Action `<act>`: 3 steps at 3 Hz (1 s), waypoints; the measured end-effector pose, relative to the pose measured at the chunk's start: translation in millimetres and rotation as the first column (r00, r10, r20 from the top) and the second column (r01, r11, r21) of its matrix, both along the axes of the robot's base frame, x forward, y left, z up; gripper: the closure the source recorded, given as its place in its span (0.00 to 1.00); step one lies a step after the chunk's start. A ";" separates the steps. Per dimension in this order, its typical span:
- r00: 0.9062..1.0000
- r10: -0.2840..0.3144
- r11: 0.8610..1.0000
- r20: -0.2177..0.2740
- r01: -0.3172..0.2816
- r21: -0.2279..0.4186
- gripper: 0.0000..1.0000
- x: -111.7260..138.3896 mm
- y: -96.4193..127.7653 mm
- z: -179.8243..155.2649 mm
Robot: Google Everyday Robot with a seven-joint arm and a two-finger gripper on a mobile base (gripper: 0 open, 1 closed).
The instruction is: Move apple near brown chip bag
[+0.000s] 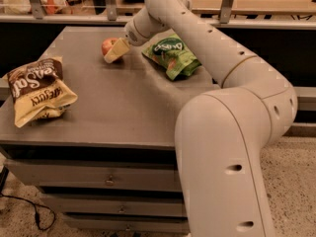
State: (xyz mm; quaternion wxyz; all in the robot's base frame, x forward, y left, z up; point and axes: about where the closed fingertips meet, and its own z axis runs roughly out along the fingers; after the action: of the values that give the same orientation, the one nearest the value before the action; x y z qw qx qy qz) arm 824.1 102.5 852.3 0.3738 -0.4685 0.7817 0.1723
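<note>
Pincer point(116, 51) at rear of table point(123, 112), closing around apple point(107, 45). Apple near green bag point(173, 56), well apart from brown chip bag point(37, 90) at front edge, opp. side.

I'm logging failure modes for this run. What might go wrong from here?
The gripper is at the apple on the far side of the table; a nudge might roll it away. The brown bag lies well across the table, so a weak hold may drop the apple midway.
</note>
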 end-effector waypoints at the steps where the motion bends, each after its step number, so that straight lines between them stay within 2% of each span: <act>1: 0.999 0.046 0.999 0.006 -0.046 -0.014 0.40 -2.7 -1.4 -1.2; 2: 0.995 0.099 0.995 0.012 -0.099 -0.018 0.63 -8.0 0.5 -0.9; 3: 0.983 0.182 0.983 0.020 -0.182 -0.001 0.87 -25.0 5.1 8.3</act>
State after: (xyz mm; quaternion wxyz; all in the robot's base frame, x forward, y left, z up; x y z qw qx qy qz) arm 799.0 107.6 860.5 0.3643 -0.5394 0.7320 0.2013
